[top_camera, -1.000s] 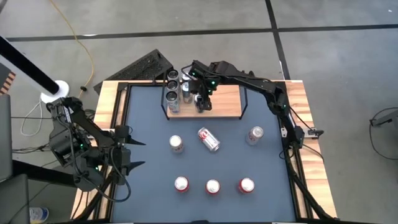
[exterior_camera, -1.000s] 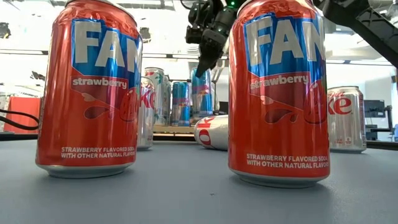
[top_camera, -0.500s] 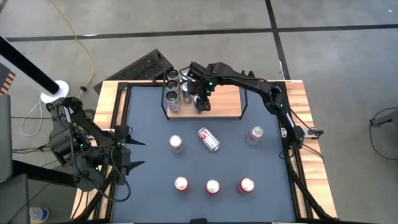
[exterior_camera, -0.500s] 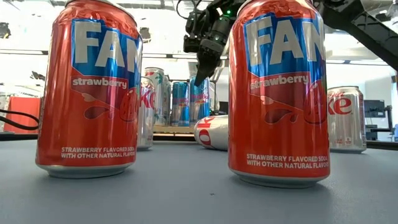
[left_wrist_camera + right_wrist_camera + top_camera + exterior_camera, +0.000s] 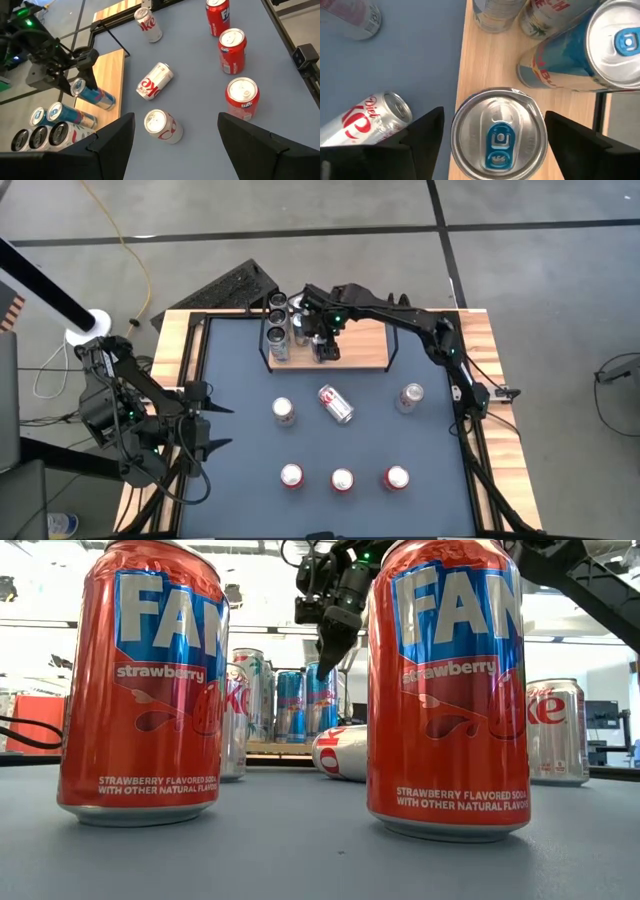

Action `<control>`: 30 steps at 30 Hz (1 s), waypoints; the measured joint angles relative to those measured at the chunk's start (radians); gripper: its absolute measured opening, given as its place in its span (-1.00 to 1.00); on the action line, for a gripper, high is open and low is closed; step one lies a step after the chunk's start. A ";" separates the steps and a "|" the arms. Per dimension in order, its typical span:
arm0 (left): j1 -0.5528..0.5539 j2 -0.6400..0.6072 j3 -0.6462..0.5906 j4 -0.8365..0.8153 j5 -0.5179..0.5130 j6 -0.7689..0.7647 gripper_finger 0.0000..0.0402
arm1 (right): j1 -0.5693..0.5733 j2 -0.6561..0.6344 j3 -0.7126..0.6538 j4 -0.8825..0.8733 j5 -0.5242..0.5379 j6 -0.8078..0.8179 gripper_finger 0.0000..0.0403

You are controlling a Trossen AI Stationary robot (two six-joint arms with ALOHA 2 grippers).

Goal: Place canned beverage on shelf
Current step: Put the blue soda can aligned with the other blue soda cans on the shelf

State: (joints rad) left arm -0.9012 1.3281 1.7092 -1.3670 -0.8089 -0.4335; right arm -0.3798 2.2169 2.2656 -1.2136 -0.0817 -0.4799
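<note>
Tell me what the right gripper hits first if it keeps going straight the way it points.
The right gripper points straight down at the slim blue can standing on the shelf. Its open jaws sit either side of the can's lid, so it would likely meet that can first.

"Fanta strawberry" on red cans

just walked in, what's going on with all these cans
The right gripper hangs open just above a slim blue-and-silver can standing on the small light-wood shelf, fingers either side and clear of it. More slim cans stand at the shelf's left end. Six soda cans wait on the dark blue table, one silver can on its side. The left gripper waits near the table's left edge.
</note>
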 joint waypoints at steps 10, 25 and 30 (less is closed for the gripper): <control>0.000 0.000 0.000 -0.010 -0.009 -0.006 0.37 | -0.002 -0.050 0.071 -0.019 0.032 -0.016 0.63; -0.001 0.000 0.000 -0.013 0.031 -0.034 0.37 | -0.029 -0.421 -0.069 -0.160 0.035 0.230 0.06; -0.001 0.000 0.000 -0.014 0.038 -0.030 0.37 | 0.024 -0.657 -0.494 0.171 0.124 0.304 -0.67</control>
State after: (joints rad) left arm -0.9020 1.3281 1.7092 -1.3808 -0.7708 -0.4631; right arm -0.3554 1.5603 1.7720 -1.0422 0.0425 -0.1756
